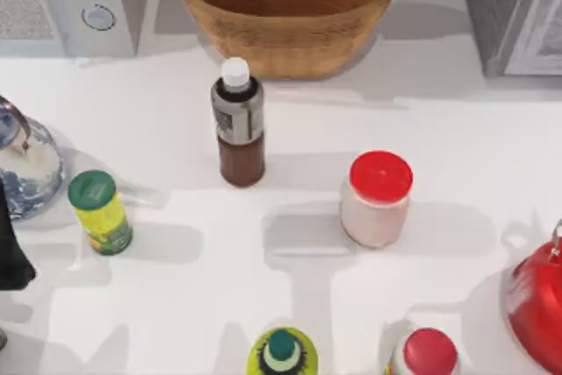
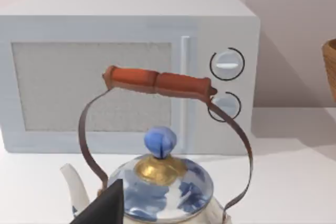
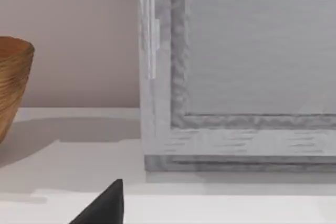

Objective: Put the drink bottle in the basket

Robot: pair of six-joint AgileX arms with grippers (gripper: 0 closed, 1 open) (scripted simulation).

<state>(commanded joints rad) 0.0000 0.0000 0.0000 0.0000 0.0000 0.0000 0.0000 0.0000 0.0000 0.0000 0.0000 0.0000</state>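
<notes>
The drink bottle (image 1: 238,122) stands upright on the table (image 1: 457,138), long axis vertical, white cap up; the basket (image 1: 288,8) sits just beyond it toward 12 o'clock, near but apart, so the carry looks short. Part of the left arm shows dark at the table's 9 o'clock edge, beside the blue-and-white kettle (image 1: 26,164); from there the bottle lies toward 2 o'clock. Whether either claw is open or closed, I cannot tell. By my judgement the left arm is nearer, though the yellow-green bottle (image 1: 102,212) stands close to its reach; the red-lidded jar (image 1: 378,199) lies at the bottle's 4 o'clock.
</notes>
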